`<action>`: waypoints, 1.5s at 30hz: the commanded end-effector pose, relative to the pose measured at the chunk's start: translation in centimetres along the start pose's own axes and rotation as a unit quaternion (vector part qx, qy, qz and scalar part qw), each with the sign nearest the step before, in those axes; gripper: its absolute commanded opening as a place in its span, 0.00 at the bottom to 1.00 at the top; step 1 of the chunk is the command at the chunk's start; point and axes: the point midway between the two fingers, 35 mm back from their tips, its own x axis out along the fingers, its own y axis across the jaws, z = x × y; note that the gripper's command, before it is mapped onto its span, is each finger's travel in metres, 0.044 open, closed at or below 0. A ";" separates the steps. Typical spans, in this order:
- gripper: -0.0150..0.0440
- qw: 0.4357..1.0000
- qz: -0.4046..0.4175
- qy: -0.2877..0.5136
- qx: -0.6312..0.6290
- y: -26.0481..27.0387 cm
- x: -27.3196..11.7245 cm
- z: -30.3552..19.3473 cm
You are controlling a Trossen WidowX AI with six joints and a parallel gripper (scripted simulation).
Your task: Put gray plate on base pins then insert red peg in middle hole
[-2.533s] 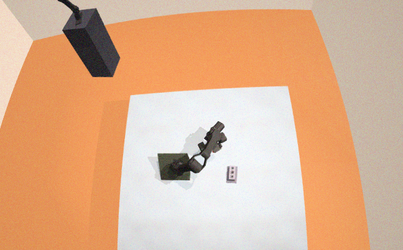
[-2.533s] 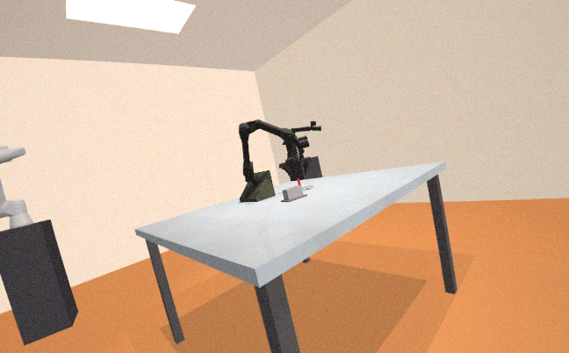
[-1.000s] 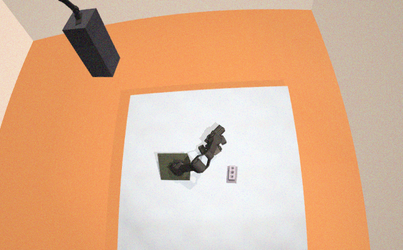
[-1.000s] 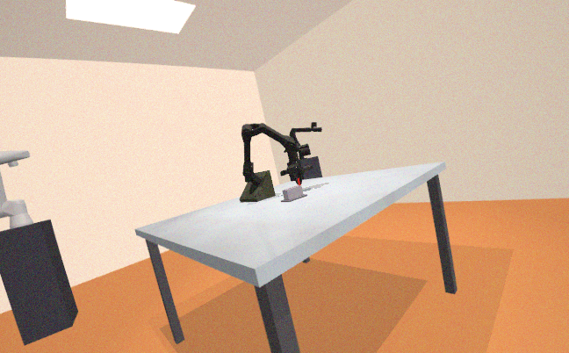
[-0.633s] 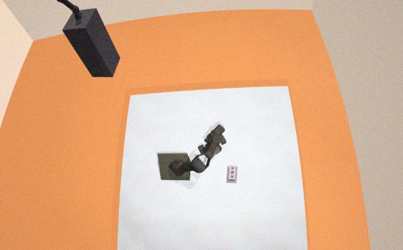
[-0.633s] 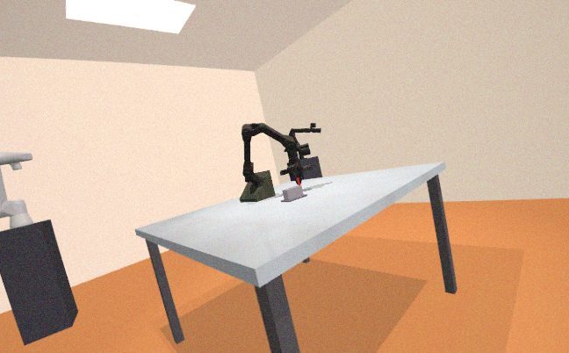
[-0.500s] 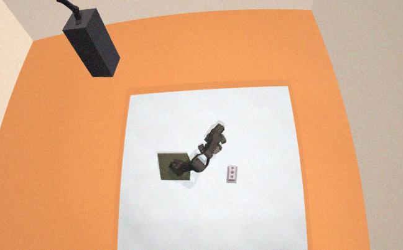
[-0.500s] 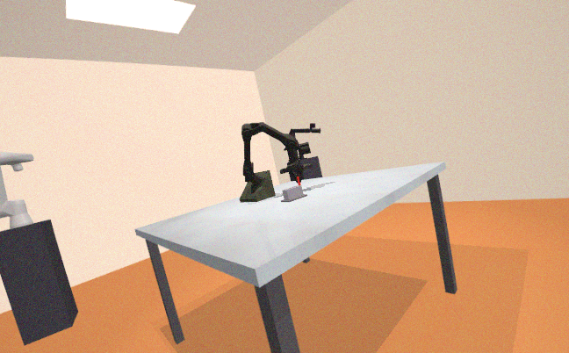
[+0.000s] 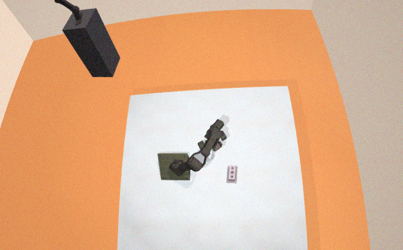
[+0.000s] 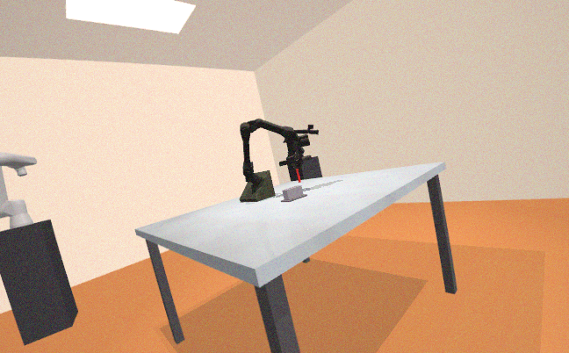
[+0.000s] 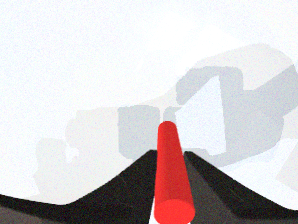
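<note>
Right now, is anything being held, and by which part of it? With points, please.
Yes, the red peg (image 10: 298,176) (image 11: 172,165), gripped near its upper end, with its lower length sticking out below the jaws.

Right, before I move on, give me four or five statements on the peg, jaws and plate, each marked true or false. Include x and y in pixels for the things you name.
1. The jaws are shut on the peg (image 10: 298,176) (image 11: 172,167). True.
2. The peg is already in the plate's middle hole. False: it is held up off the table (image 9: 209,214) (image 10: 217,228), away from the plate (image 9: 232,168) (image 10: 292,192).
3. The plate shows three holes or pins in a row from above. True.
4. The peg is blue. False: it is red.
5. The arm's mount (image 9: 166,162) (image 10: 266,186) and the plate stand on the same table. True.
</note>
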 end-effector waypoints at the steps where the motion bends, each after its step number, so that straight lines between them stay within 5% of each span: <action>1: 0.25 1.000 0.005 0.004 0.007 0.2 -1.4 0.1; 45: 0.25 1.000 0.012 0.011 0.003 3.0 -2.3 10.0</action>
